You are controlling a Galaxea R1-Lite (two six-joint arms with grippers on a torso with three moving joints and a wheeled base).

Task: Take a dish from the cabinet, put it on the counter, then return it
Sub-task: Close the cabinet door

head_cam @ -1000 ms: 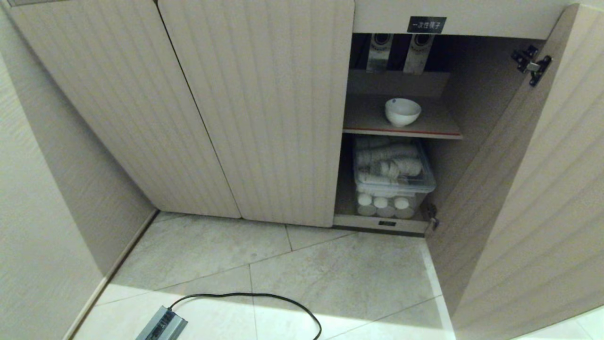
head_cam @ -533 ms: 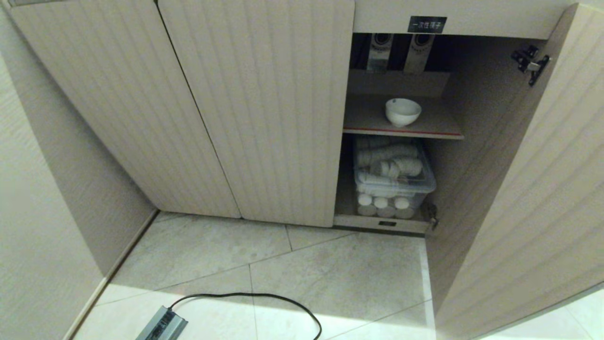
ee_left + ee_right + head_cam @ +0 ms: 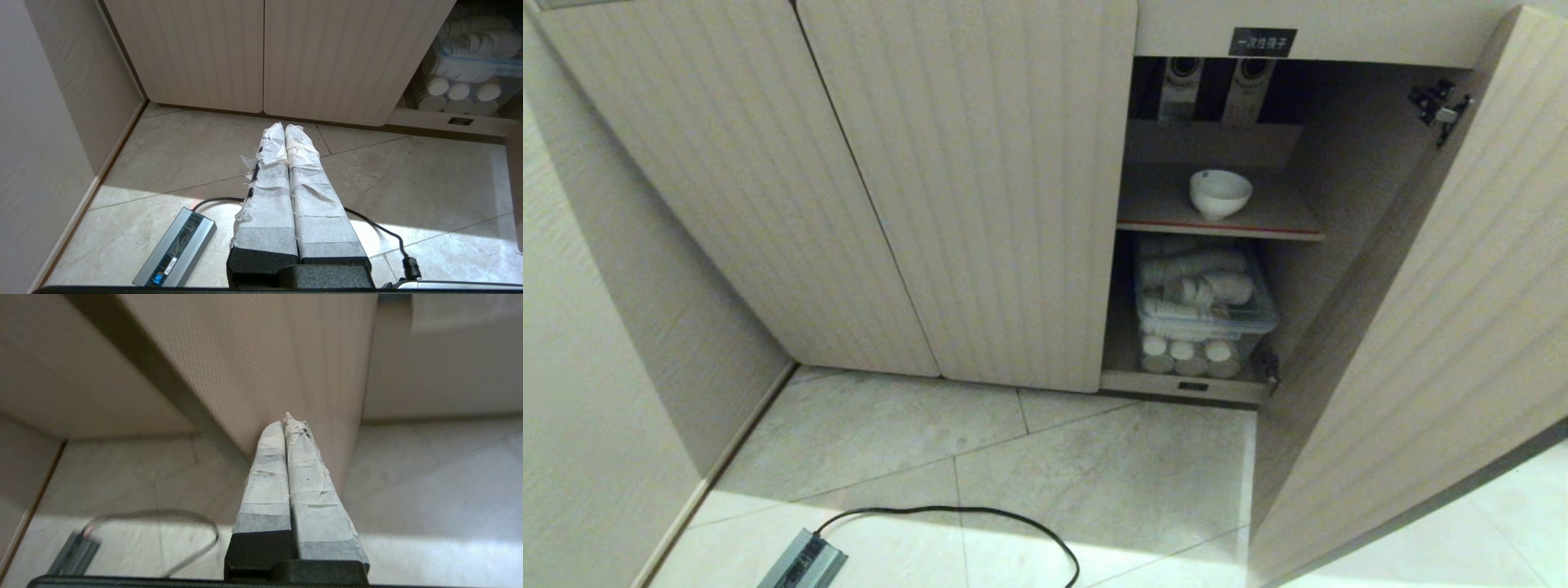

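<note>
Your dish (image 3: 1219,193) sits upright on the red-edged shelf (image 3: 1290,222) inside the cabinet (image 3: 964,188), right-hand bay, door (image 3: 1445,327) swung open. Right gripper (image 3: 289,421), fingers pressed together and holding nothing, is at the door's outer face — the door panel stands between it and the dish, so you must come round its free edge. Left gripper (image 3: 284,127), also pressed shut, hangs over the floor (image 3: 1094,474), facing the closed doors. The right arm looks nearer. Room above the bowl is tight; the shelf front is open.
</note>
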